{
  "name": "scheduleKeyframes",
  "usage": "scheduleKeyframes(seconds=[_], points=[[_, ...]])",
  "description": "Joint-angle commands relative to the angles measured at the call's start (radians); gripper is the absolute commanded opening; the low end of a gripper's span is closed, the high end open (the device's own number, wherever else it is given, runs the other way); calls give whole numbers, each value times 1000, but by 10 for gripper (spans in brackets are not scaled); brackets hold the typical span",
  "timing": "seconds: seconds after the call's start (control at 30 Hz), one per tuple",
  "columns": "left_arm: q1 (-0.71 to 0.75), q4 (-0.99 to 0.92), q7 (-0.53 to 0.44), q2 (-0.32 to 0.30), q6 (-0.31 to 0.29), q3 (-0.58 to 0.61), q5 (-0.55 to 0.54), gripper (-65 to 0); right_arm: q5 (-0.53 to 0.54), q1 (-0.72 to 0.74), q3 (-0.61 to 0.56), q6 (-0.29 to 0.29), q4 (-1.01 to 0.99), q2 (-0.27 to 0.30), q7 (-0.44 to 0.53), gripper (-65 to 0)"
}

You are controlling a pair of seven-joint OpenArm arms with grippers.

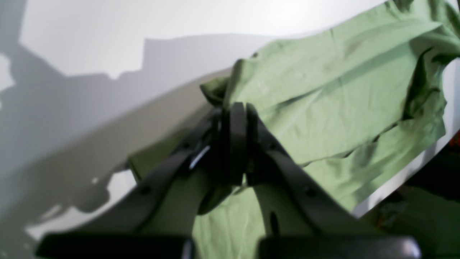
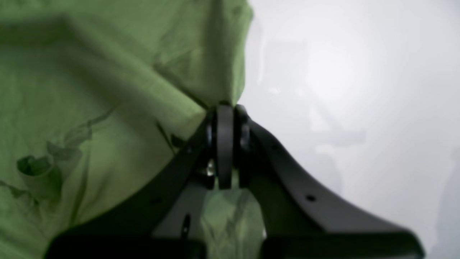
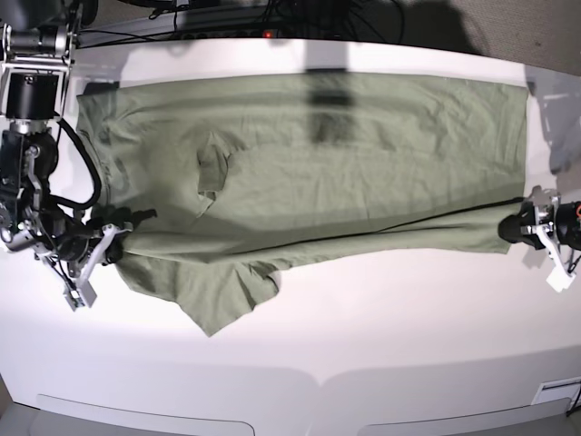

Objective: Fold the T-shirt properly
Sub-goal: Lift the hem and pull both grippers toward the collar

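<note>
The olive-green T-shirt (image 3: 363, 154) lies spread sideways across the white table (image 3: 381, 345), wrinkled, with its near long edge folded over along a crease. My left gripper (image 3: 511, 230) is at the shirt's right end and is shut on the cloth's edge; in the left wrist view its tips (image 1: 237, 107) pinch a bunched corner of the T-shirt (image 1: 323, 93). My right gripper (image 3: 116, 238) is at the left end, shut on the edge; in the right wrist view its tips (image 2: 226, 107) pinch the T-shirt (image 2: 90, 90). A sleeve (image 3: 227, 298) hangs out toward the table's front.
Dark cables and equipment (image 3: 272, 18) run along the table's far edge. The right arm's column (image 3: 32, 91) stands at the far left. Bare white table surface lies in front of the shirt, down to the front edge (image 3: 318, 381).
</note>
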Motion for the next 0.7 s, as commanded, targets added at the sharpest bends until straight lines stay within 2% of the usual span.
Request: scheduleKeyframes(seconds=[0.0,0.2,0.5,0.67], points=[[-10,29,-6,-21,-6,-8,-31,-650,6,9,23,4,31,20,12,-650],[81,112,9,-13,-6,-40,-58,-650,8,-72,61,4,72,27,5,-650],[256,308,13,0,-6,-317,-66,-650,13,-96,105,4,74,50,4,-650],[300,317,12,1,-6,-361,-66,-650,45,-96,107,4,74,69,-23,-650]])
